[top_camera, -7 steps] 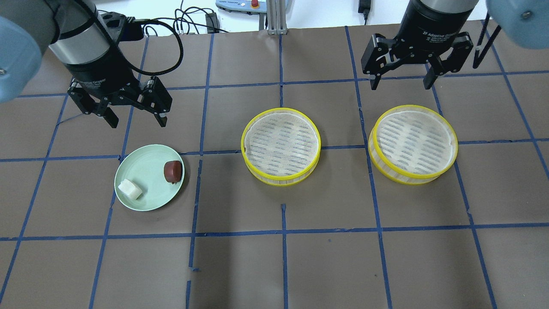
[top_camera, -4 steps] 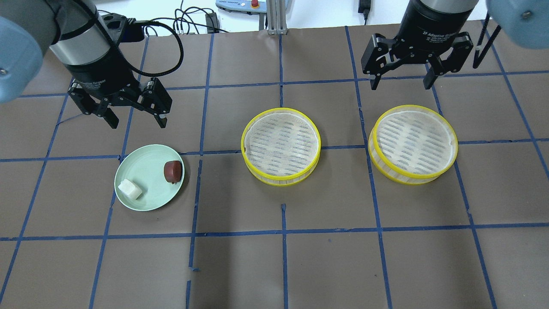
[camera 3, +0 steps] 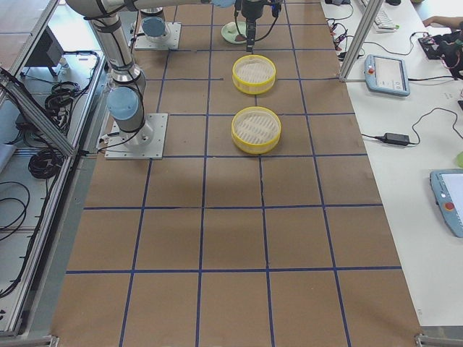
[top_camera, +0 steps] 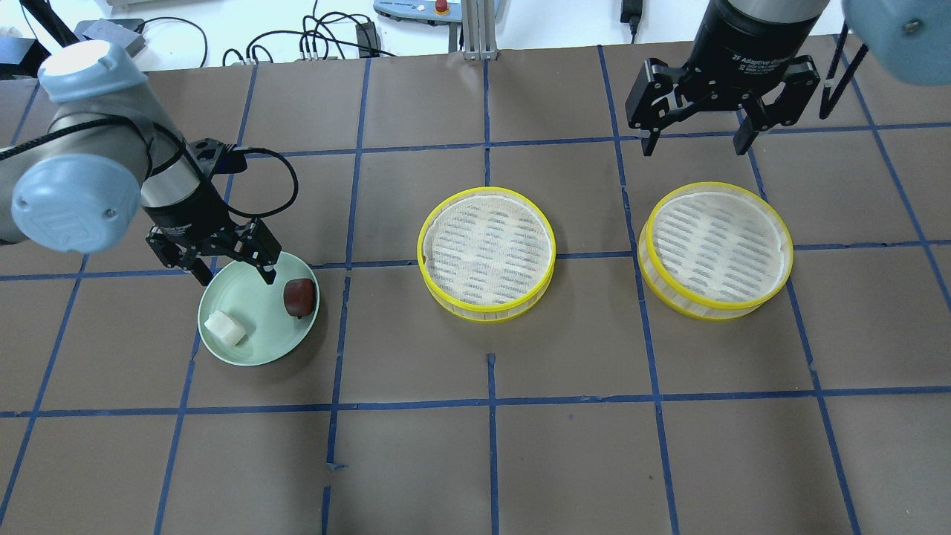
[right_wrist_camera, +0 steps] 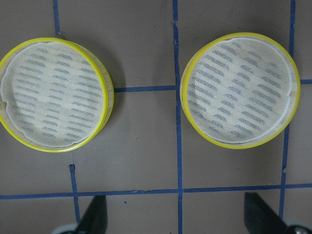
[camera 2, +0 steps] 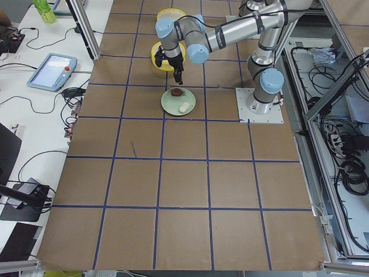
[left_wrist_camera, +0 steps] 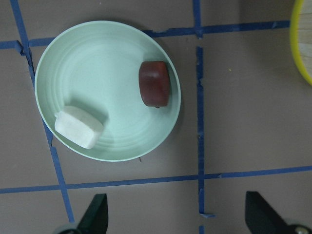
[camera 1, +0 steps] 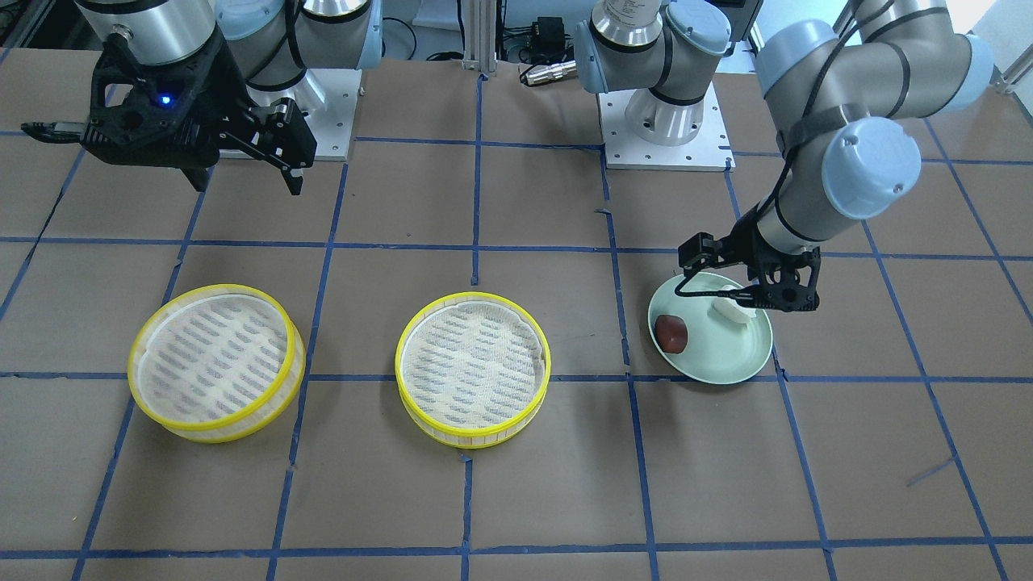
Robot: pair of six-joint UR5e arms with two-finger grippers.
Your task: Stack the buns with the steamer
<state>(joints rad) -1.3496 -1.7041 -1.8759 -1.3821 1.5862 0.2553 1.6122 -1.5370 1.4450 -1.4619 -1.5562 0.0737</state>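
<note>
The white oblong bun and the reddish-brown round bun lie apart on the pale green plate. Both also show in the left wrist view, the white bun and the brown bun. My left gripper is open and empty, well above the plate's far edge, touching neither bun. Two empty yellow-rimmed steamer baskets stand at the centre and the right. My right gripper is open and empty, high behind the right basket. The front view partly hides the white bun behind my left gripper.
The table is brown paper with a blue tape grid. Cables and a controller lie beyond the far edge. The two baskets show side by side in the right wrist view. Bare table lies in front of the plate and baskets.
My left arm has come down and forward, bringing the open gripper from high behind the plate to well above its far edge. The right arm, buns and baskets have not moved.
</note>
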